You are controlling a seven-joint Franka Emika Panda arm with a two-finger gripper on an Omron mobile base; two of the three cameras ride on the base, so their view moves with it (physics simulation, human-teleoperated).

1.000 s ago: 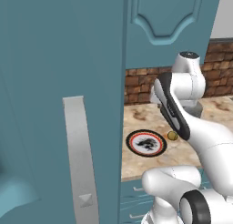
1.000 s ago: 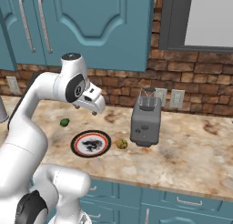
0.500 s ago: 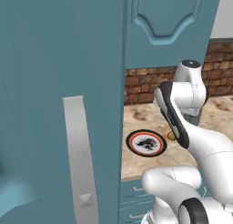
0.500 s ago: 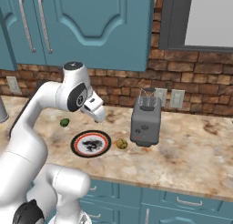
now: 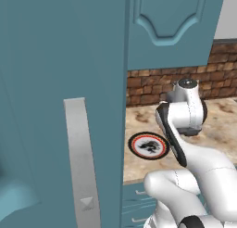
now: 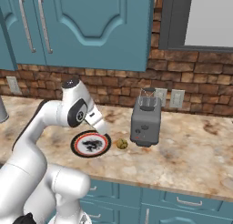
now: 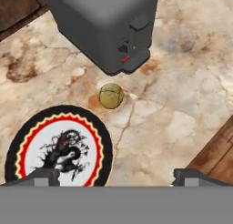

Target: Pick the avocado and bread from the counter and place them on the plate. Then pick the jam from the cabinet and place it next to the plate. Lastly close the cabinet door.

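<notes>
My gripper (image 6: pixel 103 129) (image 7: pixel 117 175) hangs open and empty just above the plate's right rim. The plate (image 6: pixel 91 144) (image 5: pixel 149 146) (image 7: pixel 59 148) has a black rim, a red ring and a white centre with a dark pattern. It lies bare on the marbled counter (image 6: pixel 191 145). A small round tan-olive piece of bread (image 6: pixel 121 144) (image 7: pixel 111 95) rests on the counter just right of the plate, ahead of my fingertips (image 7: pixel 43 175). The cabinet door (image 5: pixel 46 83) stands swung open at the near left, with its long grey handle (image 5: pixel 83 162). The avocado and the jam are hidden.
A dark grey toaster (image 6: pixel 145 120) (image 7: pixel 100 22) stands just beyond the bread, against the brick wall (image 6: pixel 195 82). Closed teal wall cabinets (image 6: pixel 104 22) hang above. Teal drawers (image 6: pixel 182 202) run under the counter. The counter's edge cuts the hand view's lower right corner.
The arm has lowered the hand towards the counter, bringing the gripper down near the plate's right side. The jaws stayed open.
</notes>
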